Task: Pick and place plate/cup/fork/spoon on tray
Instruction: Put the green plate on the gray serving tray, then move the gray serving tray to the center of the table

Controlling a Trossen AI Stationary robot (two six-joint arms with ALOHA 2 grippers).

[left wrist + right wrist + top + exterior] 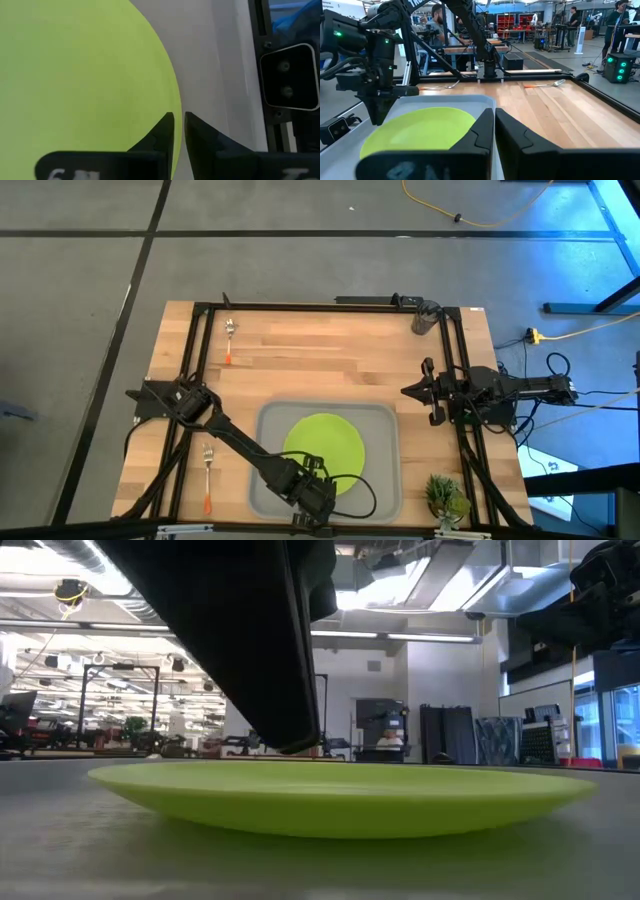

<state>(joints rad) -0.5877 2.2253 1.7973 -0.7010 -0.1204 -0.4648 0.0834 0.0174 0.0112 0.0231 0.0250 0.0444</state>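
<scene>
Left claw (322, 502): at the near edge of the tray, over the plate's near rim; in its wrist view the two dark fingers (162, 137) straddle the rim with a narrow slit between them, so it is nearly pressed together; whether it grips the rim I cannot tell.
Plate (323, 448): lime green, lying flat in the middle of the tray; the low view shows it resting level on the grey surface.
Tray (385, 480): light grey, rounded corners, at the near middle of the table.
Fork (207, 478): on the bare wood just left of the tray, tines pointing away, orange handle toward the near edge.
Plant (443, 498): small green plant at the near right corner of the table, beside the tray.
Right claw (408, 391): waits at the right side of the table, pointing toward the middle, fingers pressed together and holding nothing.
Spoon (229, 337): far left part of the table, well apart from the tray.
Cup (425, 318): dark, at the far right corner of the table.
Table (330, 360): light wooden top.
</scene>
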